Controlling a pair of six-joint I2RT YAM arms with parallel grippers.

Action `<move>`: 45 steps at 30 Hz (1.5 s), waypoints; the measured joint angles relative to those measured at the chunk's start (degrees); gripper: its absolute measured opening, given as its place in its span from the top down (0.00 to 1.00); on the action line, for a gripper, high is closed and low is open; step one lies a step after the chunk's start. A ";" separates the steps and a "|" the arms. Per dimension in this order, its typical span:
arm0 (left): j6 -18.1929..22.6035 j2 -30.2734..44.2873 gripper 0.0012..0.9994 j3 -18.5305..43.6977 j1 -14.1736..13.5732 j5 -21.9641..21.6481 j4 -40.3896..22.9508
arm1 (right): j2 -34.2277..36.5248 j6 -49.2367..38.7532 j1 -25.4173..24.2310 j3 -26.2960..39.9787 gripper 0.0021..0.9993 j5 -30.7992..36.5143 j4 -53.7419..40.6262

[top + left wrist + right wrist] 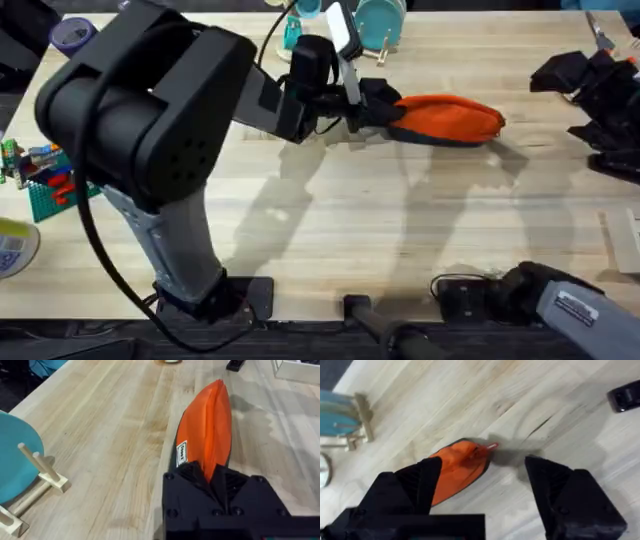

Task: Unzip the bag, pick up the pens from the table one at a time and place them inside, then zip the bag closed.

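From overhead we look down and forward across the tabletop [330, 220]. Our left wrist camera sits close along the bag [207, 425]; our right wrist camera looks down on its end from higher.

Orange bag [450, 119] held above table [380, 220]

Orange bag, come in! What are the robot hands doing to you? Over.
Left hand shut on the bag's near end. Right hand open, poised above its far end, by the zipper pull. Bag held above table. Nothing blocking.
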 joint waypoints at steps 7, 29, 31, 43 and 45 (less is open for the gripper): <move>-0.02 0.02 0.73 -0.04 0.07 0.09 0.72 | -0.52 -2.14 0.00 -0.02 0.00 -2.70 -1.48; -2.30 -15.59 0.00 0.00 4.70 -3.30 -25.59 | -1.11 -6.97 0.00 -0.01 0.00 -6.61 -1.06; -1.04 -18.72 0.00 0.00 4.69 -5.34 -31.75 | -1.78 -7.27 0.00 0.00 0.00 -6.64 -1.04; 3.06 -41.70 0.00 -0.02 4.61 -18.28 -61.30 | -6.18 -15.06 4.16 0.00 0.00 -10.37 -5.47; 3.30 -45.66 0.00 -0.02 4.61 -19.35 -64.55 | -7.52 -16.31 5.70 -0.01 0.00 -10.80 -6.71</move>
